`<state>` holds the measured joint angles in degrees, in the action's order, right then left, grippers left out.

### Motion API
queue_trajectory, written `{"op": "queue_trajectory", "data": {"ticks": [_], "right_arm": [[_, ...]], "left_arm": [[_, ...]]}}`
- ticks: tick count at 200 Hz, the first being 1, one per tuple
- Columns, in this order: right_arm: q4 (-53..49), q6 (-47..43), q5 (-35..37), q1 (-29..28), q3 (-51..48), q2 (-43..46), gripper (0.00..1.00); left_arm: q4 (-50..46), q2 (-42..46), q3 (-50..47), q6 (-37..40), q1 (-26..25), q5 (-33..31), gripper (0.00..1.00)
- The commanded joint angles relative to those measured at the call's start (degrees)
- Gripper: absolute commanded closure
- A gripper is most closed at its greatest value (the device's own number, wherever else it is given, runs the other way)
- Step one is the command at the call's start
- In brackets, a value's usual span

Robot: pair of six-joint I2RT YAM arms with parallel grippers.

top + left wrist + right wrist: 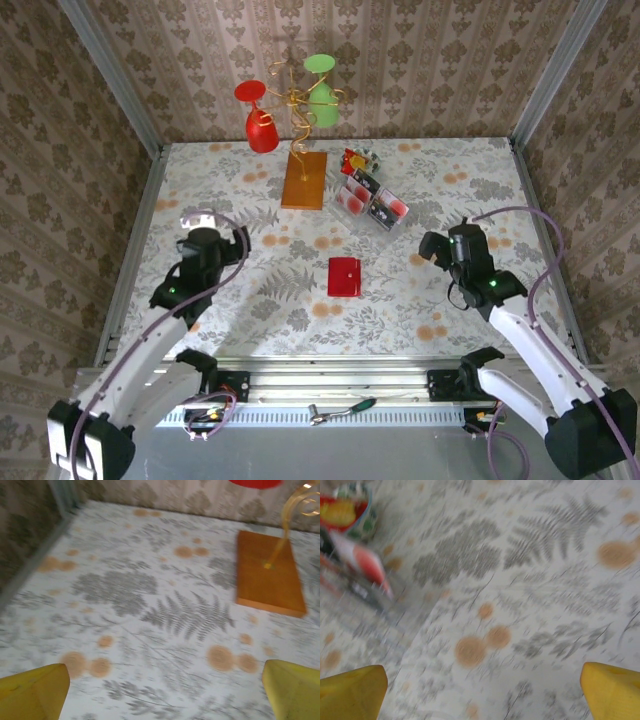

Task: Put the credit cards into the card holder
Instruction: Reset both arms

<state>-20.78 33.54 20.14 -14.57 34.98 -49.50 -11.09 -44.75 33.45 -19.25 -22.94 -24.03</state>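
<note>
The red card holder (345, 277) lies flat at the middle of the table, between the two arms. Several whitish-pink credit cards (372, 204) with black bands and red marks stand in a clear rack behind it. They appear blurred at the left of the right wrist view (362, 560). My left gripper (198, 228) hovers left of the holder, open, its yellow fingers (32, 692) wide apart over bare cloth. My right gripper (433, 250) hangs right of the holder and near the cards, also open, with fingers (612, 690) far apart and nothing between them.
An orange-brown wooden slab (304, 180) (270, 575) with a gold wire stand carrying red and green cups stands at the back centre. A red-and-yellow wrapper (355, 160) (340, 510) lies behind the cards. Metal rails and patterned walls border the table.
</note>
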Motion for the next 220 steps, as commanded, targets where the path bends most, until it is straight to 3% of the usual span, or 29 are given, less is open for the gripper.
{"op": "queue_trajectory", "data": {"ticks": [1,40,68,104,154,177,193,220], "right_arm": [[11.24,-2.45,11.68,0.82,-2.96,-0.31,0.0],[17.78,-4.37,18.38,1.42,-2.33,-8.23,0.0],[22.05,-7.87,23.64,1.56,-2.1,-14.39,0.0],[31.3,-16.85,25.83,1.83,-2.3,-18.41,0.0],[53.3,-26.51,17.26,4.3,-7.98,-28.65,0.0],[61.62,-31.08,11.55,5.06,-9.54,-32.23,0.0],[72.86,-33.01,7.97,5.66,-13.15,-35.57,0.0],[74.09,-31.59,1.92,7.77,-15.25,-34.49,0.0]], "left_arm": [[6.84,3.52,-4.17,8.38,2.96,-5.09,0.0],[13.96,2.4,-8.88,10.92,9.4,-6.67,0.0],[20.23,-4.19,-10.18,12.83,14.48,-5.89,0.0],[35.56,-16.61,-11.92,15.29,16.18,-3.48,0.0],[57.64,-32.09,-14.35,23.24,16.12,0.84,0.0],[64.25,-35.79,-14.81,22.34,16.96,3.86,0.0],[67.59,-39.2,-15.0,22.95,17.18,6.37,0.0],[69.55,-41.76,-15.0,24.0,17.1,9.72,0.0]]}}
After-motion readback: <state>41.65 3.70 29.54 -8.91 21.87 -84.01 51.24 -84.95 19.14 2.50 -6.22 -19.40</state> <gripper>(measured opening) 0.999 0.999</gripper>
